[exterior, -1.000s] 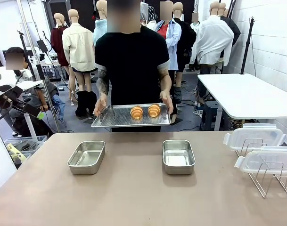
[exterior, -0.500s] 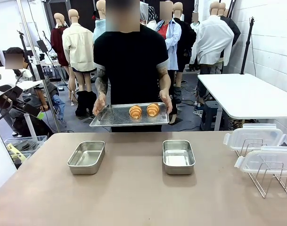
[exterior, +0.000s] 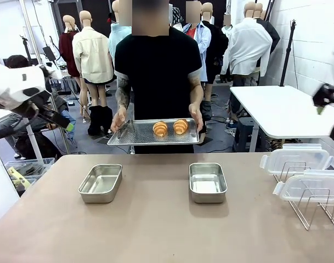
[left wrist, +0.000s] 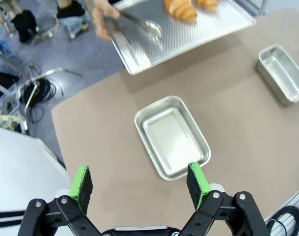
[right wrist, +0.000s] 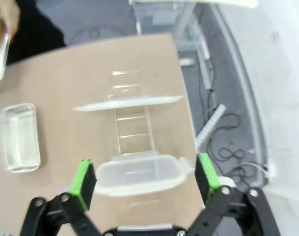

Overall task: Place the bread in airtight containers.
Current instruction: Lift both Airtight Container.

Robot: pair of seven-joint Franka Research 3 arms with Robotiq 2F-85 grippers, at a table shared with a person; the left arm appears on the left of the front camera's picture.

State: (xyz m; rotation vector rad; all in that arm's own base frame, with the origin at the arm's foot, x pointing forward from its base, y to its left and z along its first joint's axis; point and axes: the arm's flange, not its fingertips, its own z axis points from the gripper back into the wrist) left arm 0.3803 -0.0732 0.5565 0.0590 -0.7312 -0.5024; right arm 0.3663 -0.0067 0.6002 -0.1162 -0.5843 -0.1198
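Our left gripper [left wrist: 139, 178] and right gripper [right wrist: 145, 176] hang wide open; one airtight container [left wrist: 172, 136] lies just beyond our left fingers [left wrist: 196, 183], the bread [left wrist: 181, 8] farther off on a person's tray [left wrist: 188, 35]

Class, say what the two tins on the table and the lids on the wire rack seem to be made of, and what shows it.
Tins: likely brushed steel; grey, dull sheen, soft reflections. Lids: probably clear plastic; the wire rack shows through them.
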